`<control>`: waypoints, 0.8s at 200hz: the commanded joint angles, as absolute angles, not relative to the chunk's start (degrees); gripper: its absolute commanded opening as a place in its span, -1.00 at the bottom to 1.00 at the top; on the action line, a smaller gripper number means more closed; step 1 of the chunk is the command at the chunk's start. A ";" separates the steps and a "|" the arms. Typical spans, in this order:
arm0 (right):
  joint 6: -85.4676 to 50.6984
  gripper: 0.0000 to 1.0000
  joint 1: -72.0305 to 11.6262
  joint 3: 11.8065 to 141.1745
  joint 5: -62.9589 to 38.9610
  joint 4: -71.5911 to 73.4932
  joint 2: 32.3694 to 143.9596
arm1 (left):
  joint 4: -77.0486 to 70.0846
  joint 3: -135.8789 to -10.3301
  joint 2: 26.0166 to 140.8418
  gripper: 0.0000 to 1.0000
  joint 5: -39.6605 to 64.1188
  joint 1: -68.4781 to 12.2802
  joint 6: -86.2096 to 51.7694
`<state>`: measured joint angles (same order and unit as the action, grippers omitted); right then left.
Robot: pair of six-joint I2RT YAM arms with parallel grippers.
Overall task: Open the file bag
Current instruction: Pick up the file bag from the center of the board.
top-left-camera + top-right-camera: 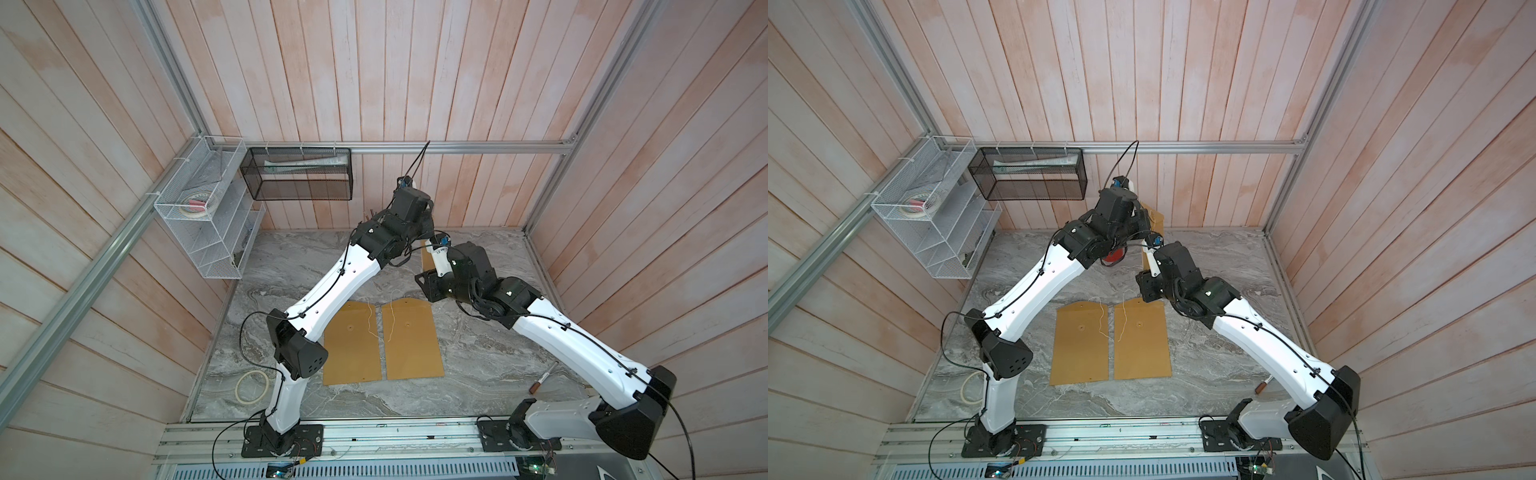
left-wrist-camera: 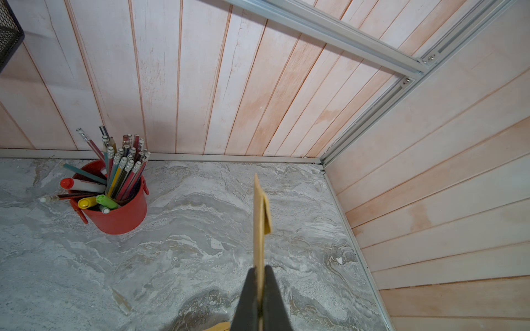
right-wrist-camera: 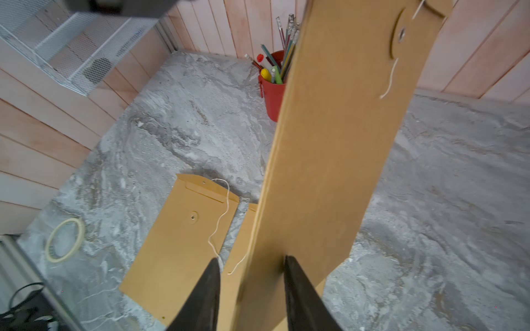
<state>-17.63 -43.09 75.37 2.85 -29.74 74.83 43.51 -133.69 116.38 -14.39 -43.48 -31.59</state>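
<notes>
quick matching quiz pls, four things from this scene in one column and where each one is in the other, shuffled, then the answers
Things
1. raised brown paper file bag
2. red cup of pencils and markers
3. pale ring of tape
4. white wire rack

Places
A. lying flat on the grey marble table, near its front edge
B. hung up on the side wall, off the table
C. held upright, pinched in the shut left gripper
D. standing on the table near the back wall

Pairs: 1-C, 2-D, 3-A, 4-B
</notes>
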 commanded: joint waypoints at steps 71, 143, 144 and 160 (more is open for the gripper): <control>-24.87 -0.03 -30.48 64.84 -17.39 -17.80 62.55 | 10.05 -98.48 95.48 -1.00 4.23 -35.52 -31.42; -24.38 -0.03 -14.80 64.05 -34.31 -11.31 66.19 | -14.67 -72.68 84.95 -1.00 28.21 -29.49 -38.84; -24.41 -0.03 -14.52 64.02 -34.47 -11.19 66.23 | -15.03 -72.55 84.84 -1.00 28.47 -29.42 -39.02; -24.87 -0.03 -11.94 63.80 -37.83 -9.37 67.03 | -19.23 -69.28 84.07 -1.00 31.88 -28.45 -41.12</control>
<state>-24.08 -14.96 63.26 -29.69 -13.85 65.95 -7.25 -72.90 85.80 22.09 -29.93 -36.51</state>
